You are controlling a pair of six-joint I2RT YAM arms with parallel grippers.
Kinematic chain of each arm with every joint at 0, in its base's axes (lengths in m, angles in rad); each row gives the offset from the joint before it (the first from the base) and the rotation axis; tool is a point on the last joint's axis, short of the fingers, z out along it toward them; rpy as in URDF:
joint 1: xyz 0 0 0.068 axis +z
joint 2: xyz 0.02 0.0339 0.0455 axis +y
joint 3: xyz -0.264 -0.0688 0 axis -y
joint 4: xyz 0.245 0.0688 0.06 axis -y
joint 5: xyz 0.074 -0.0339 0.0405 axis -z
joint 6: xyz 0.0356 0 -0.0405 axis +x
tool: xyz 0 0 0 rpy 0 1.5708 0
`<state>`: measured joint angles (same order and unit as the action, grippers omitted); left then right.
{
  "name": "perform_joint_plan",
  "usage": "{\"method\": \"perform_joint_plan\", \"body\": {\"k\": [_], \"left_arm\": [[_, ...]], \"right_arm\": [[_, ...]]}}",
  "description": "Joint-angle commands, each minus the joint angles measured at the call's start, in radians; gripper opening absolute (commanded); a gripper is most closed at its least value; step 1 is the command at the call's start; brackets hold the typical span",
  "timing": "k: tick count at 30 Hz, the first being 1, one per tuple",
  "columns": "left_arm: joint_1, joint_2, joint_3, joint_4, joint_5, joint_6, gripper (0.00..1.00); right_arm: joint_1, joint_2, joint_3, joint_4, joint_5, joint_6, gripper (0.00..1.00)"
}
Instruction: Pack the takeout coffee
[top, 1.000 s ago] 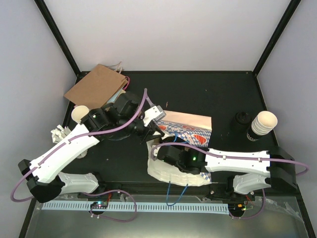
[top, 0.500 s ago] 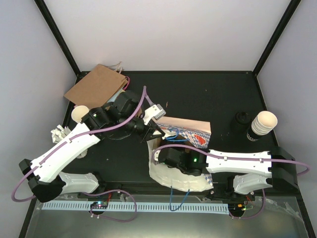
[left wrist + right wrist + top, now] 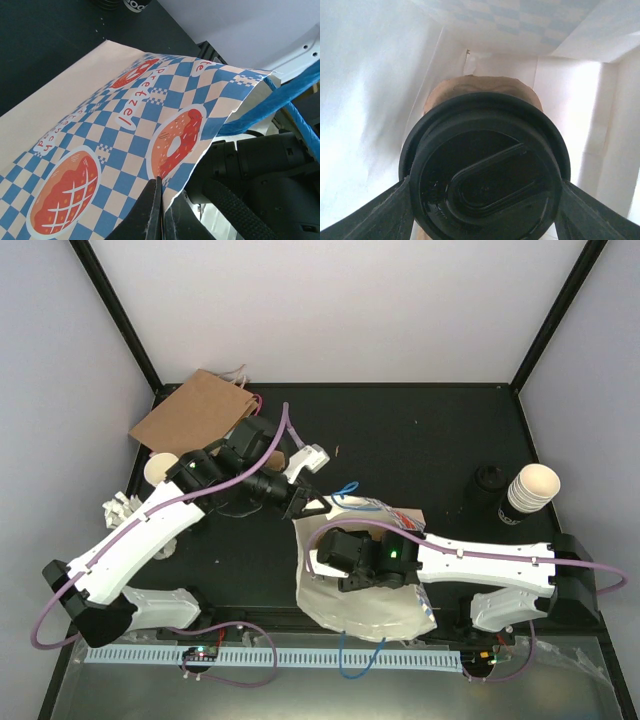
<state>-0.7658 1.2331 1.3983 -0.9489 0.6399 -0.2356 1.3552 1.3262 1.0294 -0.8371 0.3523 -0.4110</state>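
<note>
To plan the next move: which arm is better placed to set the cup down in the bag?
Right. The right end effector holds the cup inside the bag. The left end effector is shut on the bag's edge, holding it open.

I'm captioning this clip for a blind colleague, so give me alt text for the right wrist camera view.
A coffee cup with a round black lid fills the view, gripped between the two dark fingers of the right hand. Around it are the white inner walls of a paper bag, its blue checked print showing faintly through at the top.
</note>
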Motion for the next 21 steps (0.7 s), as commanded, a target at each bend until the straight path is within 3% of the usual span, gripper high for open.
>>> {"method": "perform_joint_plan", "body": {"k": [1, 6, 13, 16, 19, 21], "left_arm": [[0.051, 0.019, -0.008, 0.026, 0.185, -0.043, 0.02], [0.136, 0.102, -0.031, -0.001, 0.294, -0.036, 0.01], [0.190, 0.206, -0.030, 0.010, 0.331, -0.018, 0.03], [0.215, 0.233, -0.011, 0.017, 0.329, -0.010, 0.16], [0.233, 0.208, -0.004, 0.089, 0.337, -0.029, 0.47], [0.241, 0.176, -0.002, 0.137, 0.339, -0.041, 0.62]], "right_arm": [[0.000, 0.018, 0.044, -0.108, -0.146, 0.021, 0.60], [-0.003, 0.042, 0.069, -0.144, -0.255, 0.018, 0.59], [-0.055, 0.081, 0.078, -0.132, -0.301, 0.001, 0.59], [-0.101, 0.087, 0.090, -0.128, -0.326, -0.003, 0.59], [-0.128, 0.082, 0.093, -0.121, -0.340, -0.009, 0.59], [-0.143, 0.078, 0.094, -0.120, -0.351, -0.010, 0.59]]}}
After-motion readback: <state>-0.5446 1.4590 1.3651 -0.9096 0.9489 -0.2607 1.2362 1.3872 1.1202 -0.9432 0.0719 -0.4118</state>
